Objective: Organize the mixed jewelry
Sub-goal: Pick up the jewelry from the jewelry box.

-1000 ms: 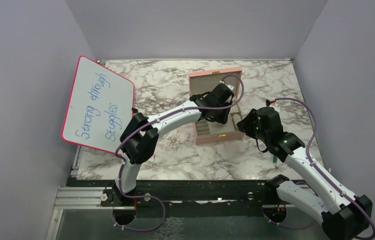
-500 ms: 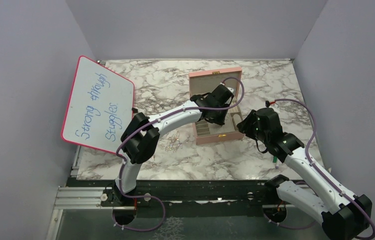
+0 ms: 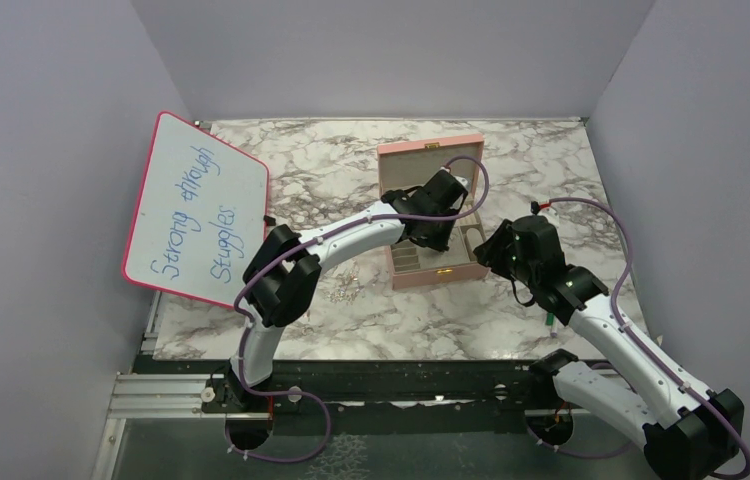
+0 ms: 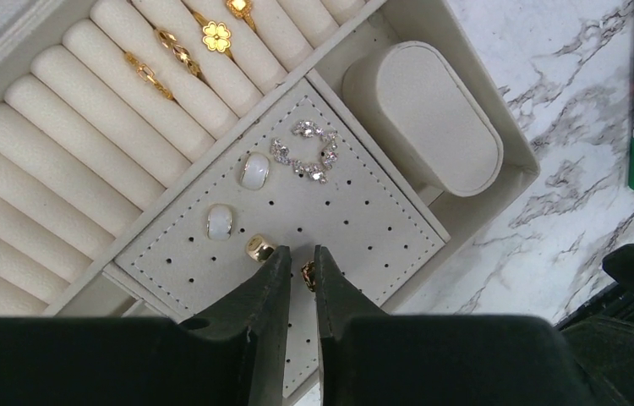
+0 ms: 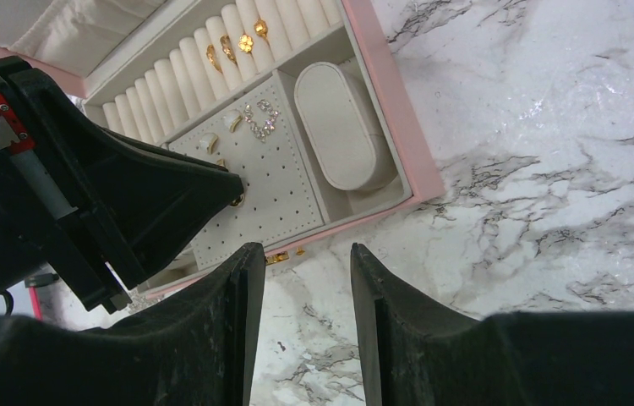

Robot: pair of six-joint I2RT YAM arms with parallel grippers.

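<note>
While the left gripper [image 4: 302,255] hangs over the open pink box [image 3: 438,272], its jaws stand drawn in to a narrow gap, and a small gold stud [image 4: 308,275] sits pinched between the tips, as far as the wrist view shows. The stud is near the middle of the perforated earring pad [image 4: 356,216]. A second gold stud [image 4: 259,247] lies just beside the tips at 9 o'clock, two white earrings [image 4: 254,170] and a crystal piece [image 4: 305,150] lie toward 12 o'clock on the same pad, and gold rings [image 4: 215,35] sit in the ring rolls [image 4: 60,127] beyond. The right gripper [image 5: 303,258] is spread and empty, waiting off the box's 3 o'clock side. More loose jewellery [image 3: 346,290] remains on the table at 8 o'clock of the box. Judged step: seating this stud on the pad. It should go down in line with a free hole and clear of the neighbouring stud, with the jaws parted only once it rests, since a piece this small may roll or cling to a finger. Against the overhead view of a second ago, the left arm has shifted only slightly over the box and its jaws have narrowed; the right arm, the box and the whiteboard [image 3: 196,210] stand unchanged
</note>
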